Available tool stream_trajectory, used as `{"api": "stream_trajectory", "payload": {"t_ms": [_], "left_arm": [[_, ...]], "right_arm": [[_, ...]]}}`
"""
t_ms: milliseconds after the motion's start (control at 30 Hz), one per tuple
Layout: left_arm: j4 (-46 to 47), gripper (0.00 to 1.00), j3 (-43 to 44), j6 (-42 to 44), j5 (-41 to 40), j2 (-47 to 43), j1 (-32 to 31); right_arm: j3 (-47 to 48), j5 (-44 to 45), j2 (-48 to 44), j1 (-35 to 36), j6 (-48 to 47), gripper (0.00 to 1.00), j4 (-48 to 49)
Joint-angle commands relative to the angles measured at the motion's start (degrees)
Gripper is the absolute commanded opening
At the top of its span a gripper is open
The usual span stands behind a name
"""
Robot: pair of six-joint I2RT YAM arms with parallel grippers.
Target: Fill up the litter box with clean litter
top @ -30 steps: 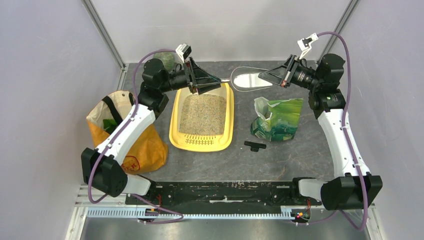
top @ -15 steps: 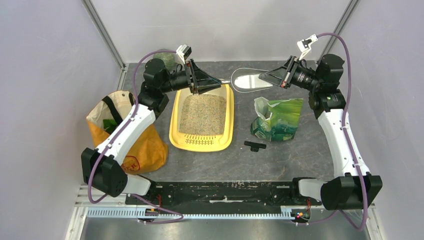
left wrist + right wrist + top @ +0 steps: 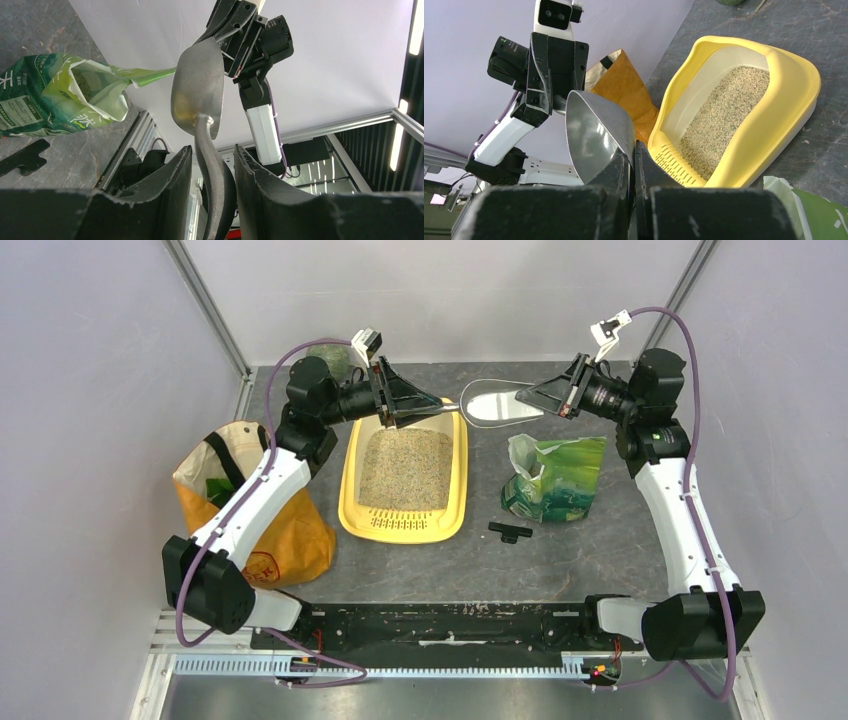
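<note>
We count two tools, one scoop, one litter box, two bags and one small black piece. The right tool point(image 3: 522, 396) is clamped tight on the bowl rim of the metal scoop point(image 3: 490, 400). The left tool point(image 3: 438, 406) has its fingers apart around the scoop's handle, and we cannot tell whether they press it.

The right wrist view and the top view show the bowl's shiny inside; the left wrist view shows its back.

The litter box point(image 3: 349, 495) lies on the table point(image 3: 600, 550), its far rim under the left tool, near and left of the right tool. The clean litter point(image 3: 405, 468) covers its floor. The green bag point(image 3: 560, 480) stands right of the box, with the black piece point(image 3: 510, 531) just near it. The orange bag point(image 3: 290, 530) stands left of the box.
</note>
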Motion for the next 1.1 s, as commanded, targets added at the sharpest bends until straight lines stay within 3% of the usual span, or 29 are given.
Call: {"api": "stream_trajectory", "payload": {"t_ms": [0, 333, 467, 600, 667, 733, 767, 867, 933, 1067], "left_arm": [[1.4, 0.44, 2.2, 2.0, -0.5, -0.7, -0.3], [0.0, 0.40, 2.5, 3.7, 0.3, -0.9, -1.3], [-0.9, 0.31, 2.6, 4.6, 0.1, -0.9, -1.8], [-1.5, 0.29, 2.7, 5.2, 0.1, -0.8, -2.0], [-1.8, 0.21, 2.7, 5.4, 0.2, -0.7, -2.0], [-1.9, 0.04, 2.6, 5.4, 0.1, -0.9, -2.0], [-1.7, 0.02, 2.6, 5.2, 0.1, -0.9, -2.0], [0.4, 0.02, 2.2, 3.4, 0.0, -1.0, -1.8], [1.0, 0.02, 2.3, 3.0, 0.0, -0.9, -1.6], [-0.2, 0.02, 2.7, 3.9, 0.3, -0.7, -1.0]], "right_arm": [[0.5, -1.2, -1.4, 0.3, 0.0, 0.00, 1.8], [0.9, -0.9, -0.9, 0.6, -1.0, 0.00, 0.6], [1.4, -0.9, -0.8, 0.9, -2.1, 0.00, -0.9], [1.8, -0.7, -0.8, 0.9, -2.7, 0.00, -1.7], [2.0, -0.8, -0.7, 0.9, -2.8, 0.00, -1.7], [2.1, -0.9, -0.7, 0.9, -2.9, 0.00, -1.7], [2.2, -1.1, -0.6, 0.9, -3.3, 0.03, -1.6], [3.7, -1.5, -0.5, 0.8, -5.9, 0.45, -3.5], [5.8, -1.7, -0.1, -0.1, -8.1, 0.65, -5.9], [10.1, -3.8, 1.1, -5.6, -12.0, 0.75, -10.5]]}}
